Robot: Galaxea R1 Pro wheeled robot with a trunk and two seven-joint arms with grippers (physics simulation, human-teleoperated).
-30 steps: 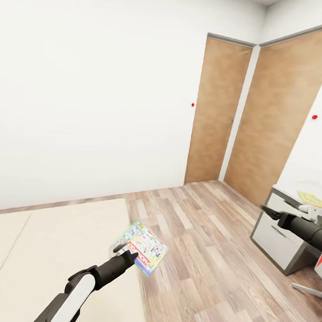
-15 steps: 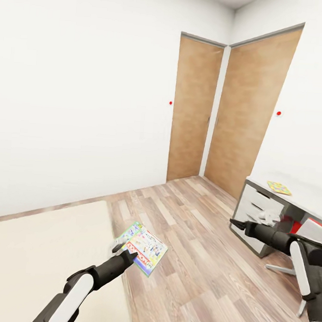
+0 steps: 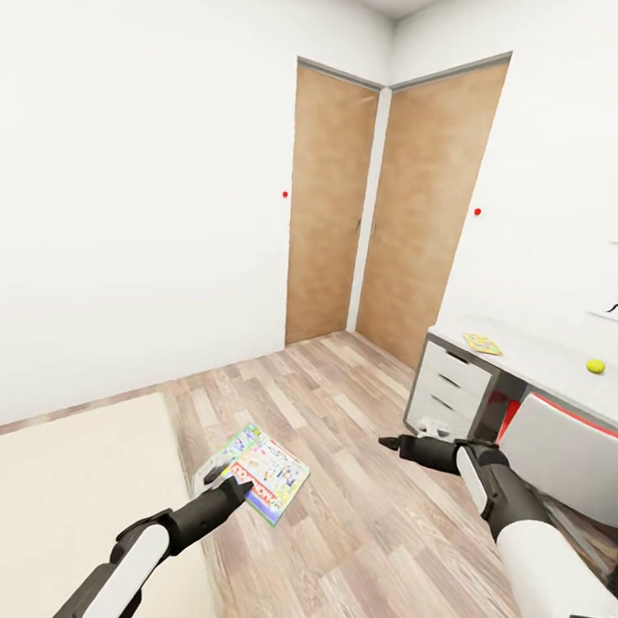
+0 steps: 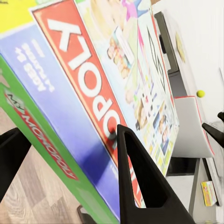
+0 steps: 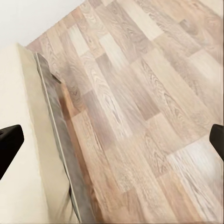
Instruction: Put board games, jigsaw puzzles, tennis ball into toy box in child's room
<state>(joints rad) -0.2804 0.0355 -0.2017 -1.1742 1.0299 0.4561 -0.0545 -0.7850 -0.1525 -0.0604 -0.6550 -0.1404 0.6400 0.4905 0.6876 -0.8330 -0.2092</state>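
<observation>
Wooden floor spreads below — left gripper clamps a green-edged board game; right gripper hangs spread, holding nothing.

The light-grey bench carries a tennis ball and, nearer the doors than the ball, what looks like a flat jigsaw puzzle. The cream bed lies on the wood floor.
</observation>
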